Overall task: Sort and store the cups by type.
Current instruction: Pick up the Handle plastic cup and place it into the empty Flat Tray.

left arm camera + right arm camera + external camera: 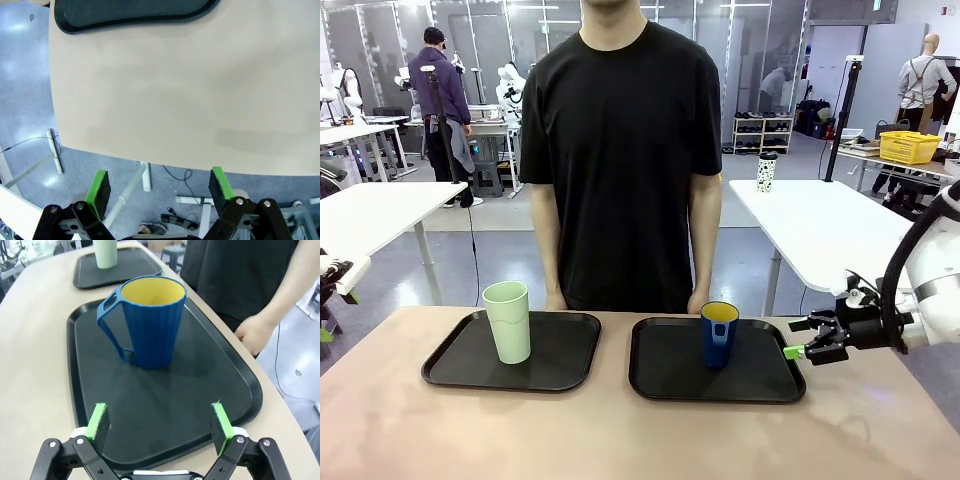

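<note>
The dark blue ribbed plastic mug with yellow inside (150, 322) stood upright on the right black tray (165, 410), likely light, rigid; its body suited grasping. The right gripper (159, 426) gaped empty nearby; the left gripper (159, 189) gaped past the desk (190, 85) edge.

Mug (150, 322) ahead of the right gripper (159, 426) was dk blue outside, yellow inside, on a black tray (220, 405). Tumbler (508, 321) farther off was pale green, its tray (460, 365) black too. Table (200, 100) beige. Gripper pads (97, 421) green, fingers black. Person's shirt (620, 150) was black.
</note>
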You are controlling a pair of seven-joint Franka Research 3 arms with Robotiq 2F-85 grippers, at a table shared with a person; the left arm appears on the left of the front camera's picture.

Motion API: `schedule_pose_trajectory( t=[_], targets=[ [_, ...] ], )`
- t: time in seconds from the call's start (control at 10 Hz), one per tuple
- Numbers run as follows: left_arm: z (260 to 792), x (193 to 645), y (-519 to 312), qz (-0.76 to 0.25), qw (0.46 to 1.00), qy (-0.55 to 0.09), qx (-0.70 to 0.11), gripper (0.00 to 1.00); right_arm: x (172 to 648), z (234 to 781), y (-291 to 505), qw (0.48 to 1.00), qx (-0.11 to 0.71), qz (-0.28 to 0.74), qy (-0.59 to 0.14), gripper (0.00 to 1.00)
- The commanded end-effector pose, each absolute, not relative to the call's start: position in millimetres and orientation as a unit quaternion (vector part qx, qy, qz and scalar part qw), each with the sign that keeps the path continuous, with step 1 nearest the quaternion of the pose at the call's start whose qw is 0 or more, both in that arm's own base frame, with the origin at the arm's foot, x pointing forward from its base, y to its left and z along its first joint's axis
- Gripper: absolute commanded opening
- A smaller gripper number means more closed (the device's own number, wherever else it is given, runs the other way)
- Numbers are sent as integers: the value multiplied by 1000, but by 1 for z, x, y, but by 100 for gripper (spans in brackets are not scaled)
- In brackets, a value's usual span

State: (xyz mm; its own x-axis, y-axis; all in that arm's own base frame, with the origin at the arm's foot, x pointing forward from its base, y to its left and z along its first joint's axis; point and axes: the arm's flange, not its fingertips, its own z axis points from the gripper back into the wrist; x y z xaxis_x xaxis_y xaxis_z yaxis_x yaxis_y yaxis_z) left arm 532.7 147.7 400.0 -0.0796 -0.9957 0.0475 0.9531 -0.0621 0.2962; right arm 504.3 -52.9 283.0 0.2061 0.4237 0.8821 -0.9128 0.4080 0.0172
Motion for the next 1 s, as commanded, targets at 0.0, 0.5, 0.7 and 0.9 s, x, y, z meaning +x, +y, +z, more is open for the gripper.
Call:
schedule_pose_trajectory(
  t=[0.0,0.5,0.7,0.9],
  targets=[
    [401,533,150,-728,666,-141,86,100,500,299,-39,744,282,456,-400,100],
    [401,533,150,-728,666,-141,86,100,504,283,-53,722,286,463,-428,100],
    [401,533,150,-728,666,-141,86,100,504,283,-53,722,286,463,-428,100],
    [401,533,150,-728,666,-141,86,100,504,283,-53,722,286,463,-428,100]
  ],
)
